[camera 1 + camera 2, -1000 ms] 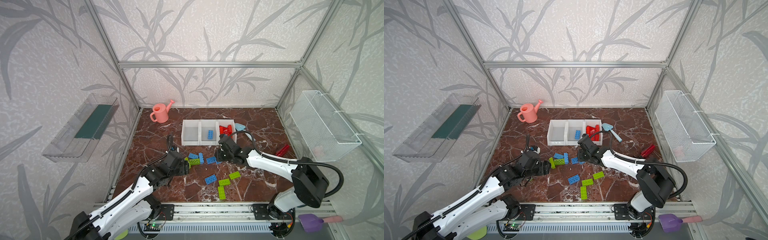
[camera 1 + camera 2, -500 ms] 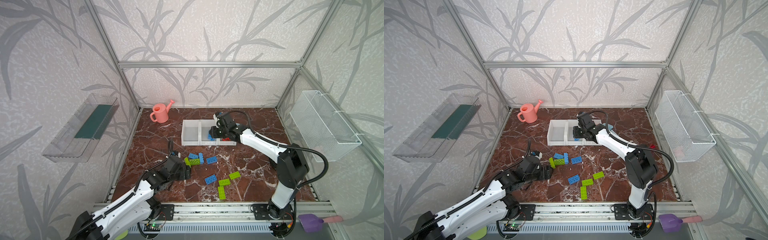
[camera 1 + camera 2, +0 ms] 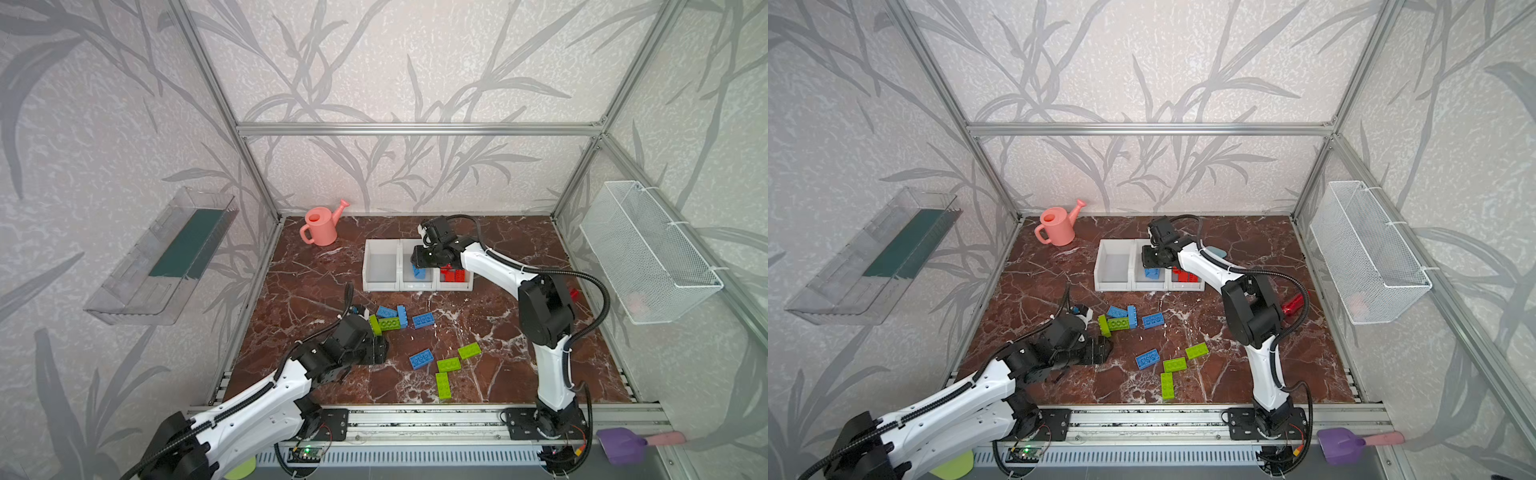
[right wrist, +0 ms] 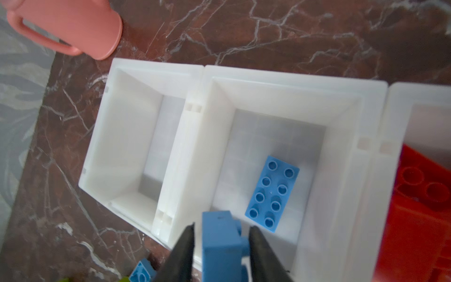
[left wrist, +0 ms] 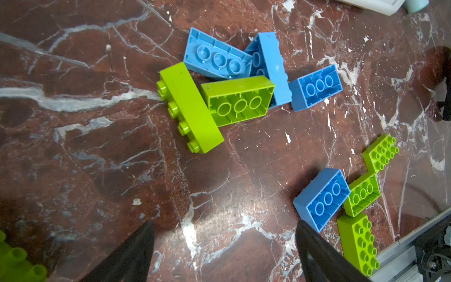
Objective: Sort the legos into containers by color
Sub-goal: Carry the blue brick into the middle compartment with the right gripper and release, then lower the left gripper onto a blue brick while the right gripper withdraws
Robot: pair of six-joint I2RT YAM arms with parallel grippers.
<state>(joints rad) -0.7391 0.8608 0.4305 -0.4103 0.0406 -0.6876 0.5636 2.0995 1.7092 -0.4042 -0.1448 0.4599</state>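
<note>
Right end effector (image 4: 222,228): over the front lip of the middle bin (image 4: 280,85), jaws parted a little around a blue lego (image 4: 219,246) turned on edge. A thin gap shows on one finger's side. I can't tell if the other finger touches it, so this is probably a release rather than a firm pinch.

The drop spot makes sense. A second blue lego (image 4: 272,194) lies flat in that bin, studs up, so that one is for blue. The neighbouring bin holds the red legos (image 4: 419,207). The far end bin (image 4: 127,122) is empty, presumably reserved for green.

Left end effector (image 5: 224,244): spread wide with nothing between the fingers, low over bare worktop just short of the mixed cluster.
- Nearest is a green lego on its side (image 5: 189,107), touching an upside-down green lego (image 5: 238,100). Loose blues lean in behind them.
- My read is that it's lined up for a green pick.
- A second group sits nearer the front rail: a lone blue (image 5: 322,197) beside three greens.

Worktop (image 3: 498,332): red-brown marble pattern with white veins. It looks hard and smooth, so a nudged lego would likely slide.

Cell: aluminium frame with grey leaf-print walls. A clear tray (image 3: 166,257) hangs on the left wall and a wire basket (image 3: 648,253) on the right. A pink watering can (image 3: 322,226) stands in the back corner, well apart from the legos.
</note>
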